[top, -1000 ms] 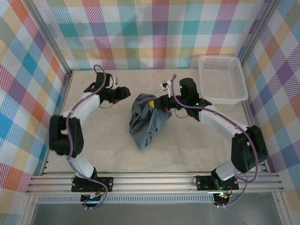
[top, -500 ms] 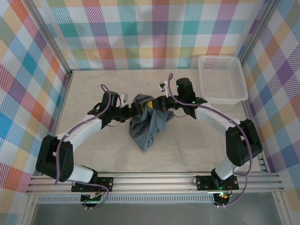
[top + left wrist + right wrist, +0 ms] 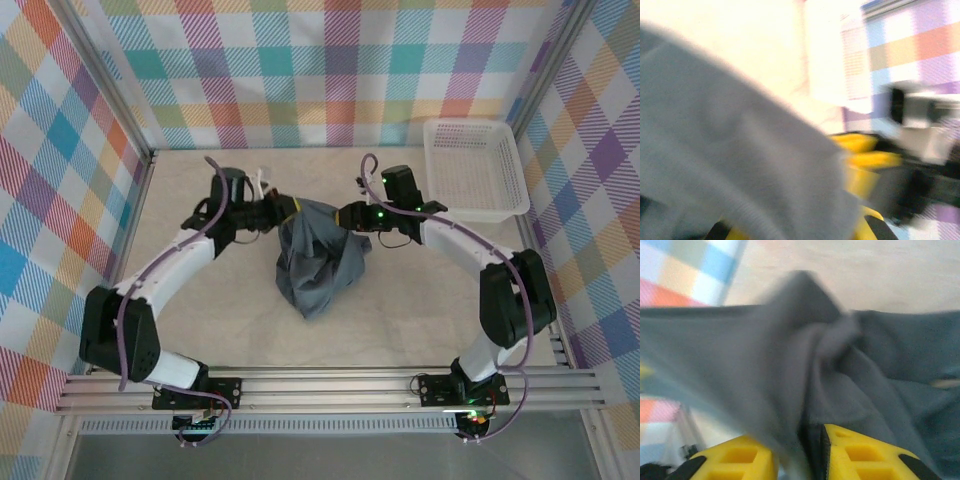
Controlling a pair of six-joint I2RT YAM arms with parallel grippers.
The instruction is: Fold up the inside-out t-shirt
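Beige table point(image 3: 230, 335), plaid walls: shirt point(image 3: 320, 265) hung bunched at centre between my claws, its lower part on the table. Right claw point(image 3: 799, 452) was opening around a fold. Left claw point(image 3: 285, 210) sat at the opposite top corner, closed on the cloth. Both arms reached inward, elbows bowed out, wrists facing.

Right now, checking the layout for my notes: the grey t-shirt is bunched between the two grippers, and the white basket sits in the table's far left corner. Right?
No: the basket sits in the table's far right corner, as the top view shows. The t-shirt is indeed bunched between the left gripper and right gripper.
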